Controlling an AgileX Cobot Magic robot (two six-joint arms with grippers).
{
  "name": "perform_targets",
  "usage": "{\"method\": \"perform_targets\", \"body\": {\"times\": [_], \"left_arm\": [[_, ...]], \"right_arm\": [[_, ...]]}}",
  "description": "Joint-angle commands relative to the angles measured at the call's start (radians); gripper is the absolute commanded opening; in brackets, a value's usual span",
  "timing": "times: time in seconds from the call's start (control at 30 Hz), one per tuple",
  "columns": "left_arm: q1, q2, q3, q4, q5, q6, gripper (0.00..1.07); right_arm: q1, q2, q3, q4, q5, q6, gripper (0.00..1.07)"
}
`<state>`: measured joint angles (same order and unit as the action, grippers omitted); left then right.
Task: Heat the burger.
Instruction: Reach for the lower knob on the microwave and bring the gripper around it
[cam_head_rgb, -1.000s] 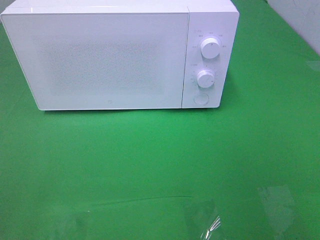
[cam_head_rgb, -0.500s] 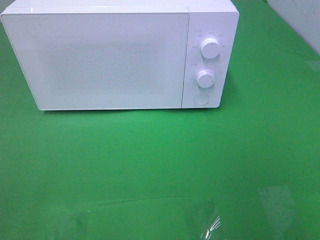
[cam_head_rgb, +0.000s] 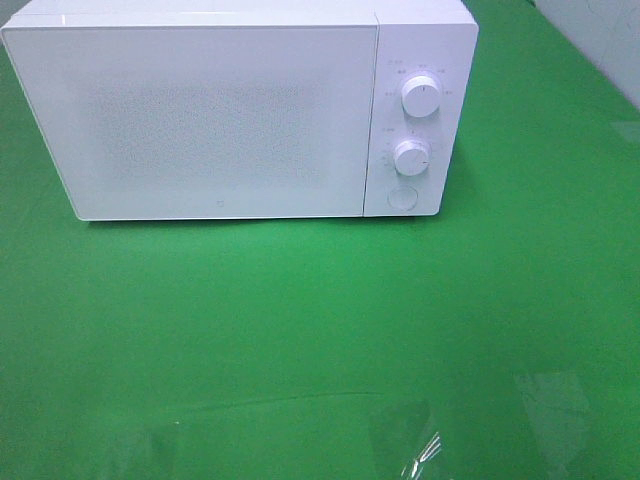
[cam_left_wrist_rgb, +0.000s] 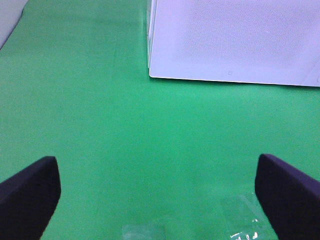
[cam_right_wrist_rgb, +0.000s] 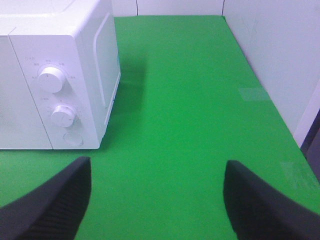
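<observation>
The burger is in none of my 3 views: it is not on the desk and not in either claw. If it is here at all, I judge it sits behind the shut door of the microwave (cam_head_rgb: 200, 110), whose frosted white front hides the inside. I cannot tell for sure.

The microwave stands at the far side of the green desk (cam_head_rgb: 300, 330). Its door (cam_head_rgb: 210, 130) is closed flush. On the panel to the right of the door are 2 dials, an upper dial (cam_head_rgb: 421, 96) and a lower dial (cam_head_rgb: 411, 158), with a round button (cam_head_rgb: 402, 197) beneath them.

My left claw (cam_left_wrist_rgb: 156, 172) hangs spread wide over bare green near the door's lower corner, with nothing between its fingers. My right claw (cam_right_wrist_rgb: 157, 172) is parted and empty too, low over the desk and facing the control panel. Neither claw shows in the high view.

Against the high view of 1 second ago, nothing has moved. The door, both dials and the scrap of clear film (cam_head_rgb: 420, 452) at the near edge all lie as they did. I read this as a pause with both arms pulled back. Either the heating is already set, or the door has yet to be opened for the burger.
</observation>
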<state>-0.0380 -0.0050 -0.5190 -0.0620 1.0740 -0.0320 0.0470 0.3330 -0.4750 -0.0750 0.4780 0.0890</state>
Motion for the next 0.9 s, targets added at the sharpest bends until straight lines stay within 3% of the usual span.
{"method": "perform_targets", "body": {"times": [0.03,0.67,0.9], "left_arm": [[0.003,-0.022,0.003,-0.002,-0.007,-0.001,0.98],[0.003,-0.022,0.003,-0.002,-0.007,-0.001,0.98],[0.003,-0.022,0.003,-0.002,-0.007,-0.001,0.98]], "right_arm": [[-0.009,0.071,0.024,0.002,-0.133,0.005,0.72],[-0.009,0.472,0.053,-0.001,-0.601,0.017,0.72],[-0.009,0.629,0.112,0.003,-0.889,-0.012,0.72]]}}
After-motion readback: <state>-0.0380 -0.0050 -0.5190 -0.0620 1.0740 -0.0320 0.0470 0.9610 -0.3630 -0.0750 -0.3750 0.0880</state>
